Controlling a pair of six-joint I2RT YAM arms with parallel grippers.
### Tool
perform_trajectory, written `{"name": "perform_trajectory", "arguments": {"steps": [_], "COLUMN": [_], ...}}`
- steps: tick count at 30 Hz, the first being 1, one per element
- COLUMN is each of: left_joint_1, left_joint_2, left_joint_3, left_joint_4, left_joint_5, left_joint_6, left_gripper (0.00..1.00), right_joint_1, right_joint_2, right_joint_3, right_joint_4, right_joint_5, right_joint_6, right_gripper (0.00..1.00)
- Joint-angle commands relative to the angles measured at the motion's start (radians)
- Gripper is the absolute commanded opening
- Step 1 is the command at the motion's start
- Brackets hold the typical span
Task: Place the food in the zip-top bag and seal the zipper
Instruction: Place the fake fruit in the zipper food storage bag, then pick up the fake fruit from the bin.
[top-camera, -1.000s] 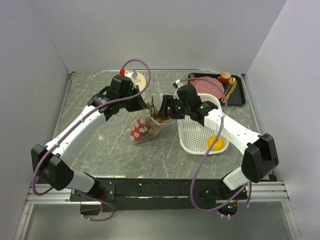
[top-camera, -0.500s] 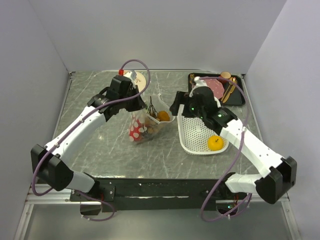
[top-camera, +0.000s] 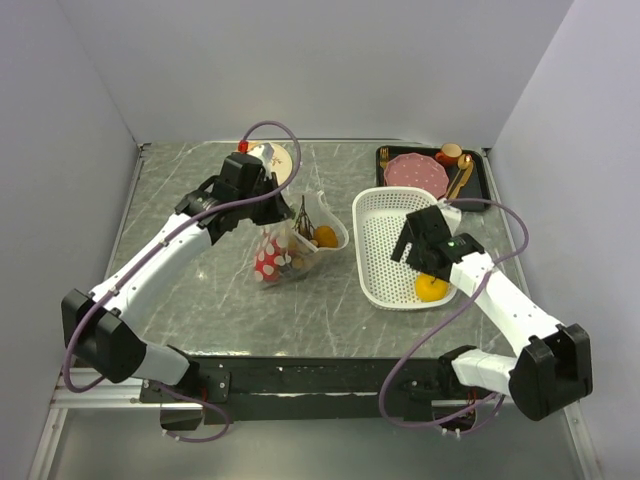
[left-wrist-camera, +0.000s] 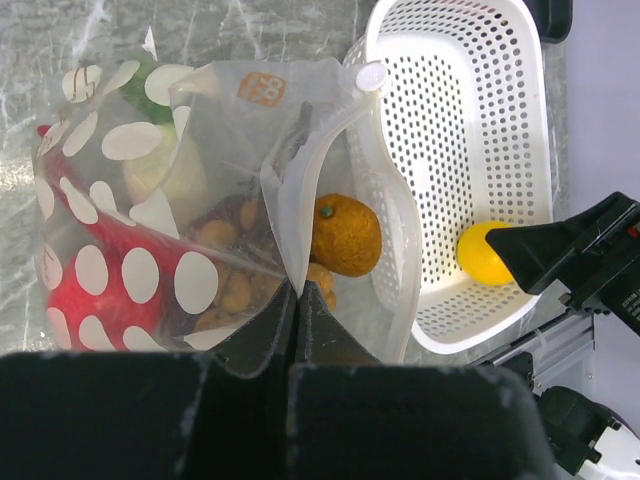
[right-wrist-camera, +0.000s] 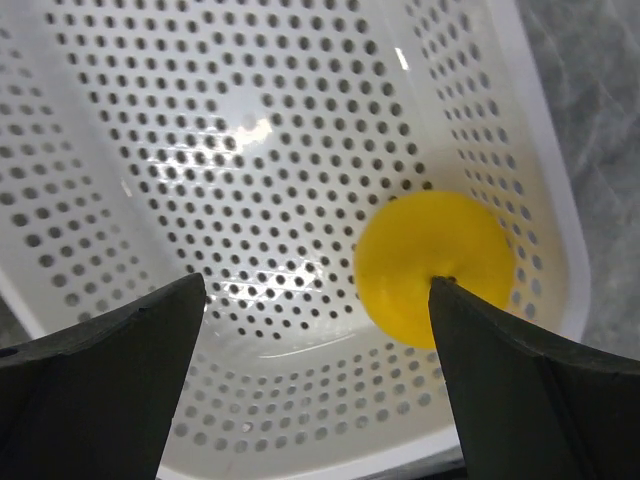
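Right pincer (right-wrist-camera: 315, 295): spread wide, back from bag (left-wrist-camera: 130, 140) to basket (right-wrist-camera: 250, 100), over yellow fruit (right-wrist-camera: 435, 265), probably the last item. Left pincer (left-wrist-camera: 298, 300): pinching bag rim. Orange (left-wrist-camera: 345, 235) now bagged.

One zip-top bag (top-camera: 288, 252), one perforated basket (top-camera: 385, 212), one black tray (top-camera: 483, 186), one pink plate (top-camera: 415, 172), one yellow fruit (right-wrist-camera: 435, 265) and one orange fruit (left-wrist-camera: 345, 235) are being counted here.

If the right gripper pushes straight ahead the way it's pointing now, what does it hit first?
Probably the yellow fruit: one finger of the open right gripper lines up with it, while the gap between the fingers faces the white basket's perforated floor. Depth is hard to judge.
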Motion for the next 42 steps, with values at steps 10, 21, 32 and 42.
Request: {"name": "perform_trajectory", "arguments": {"steps": [10, 21, 32, 42], "left_joint_1": [0.002, 0.002, 0.002, 0.002], "left_joint_2": [0.006, 0.012, 0.0, 0.0], "left_joint_3": [0.022, 0.038, 0.024, 0.032], "left_joint_4": [0.06, 0.051, 0.042, 0.035], "left_joint_5": [0.031, 0.025, 0.013, 0.005], "left_joint_6": [0.016, 0.021, 0.014, 0.019], "left_gripper": [0.01, 0.01, 0.01, 0.01], "right_joint_1": [0.004, 0.004, 0.002, -0.016], "right_joint_2": [-0.021, 0.082, 0.222, 0.228], "right_joint_3": [-0.054, -0.119, -0.042, -0.028], "right_joint_4": [-0.153, -0.023, 0.101, 0.157], "right_joint_5": [0.191, 0.185, 0.143, 0.134], "right_joint_6": [0.217, 0.227, 0.138, 0.103], "right_gripper": [1.0, 1.0, 0.99, 0.99]}}
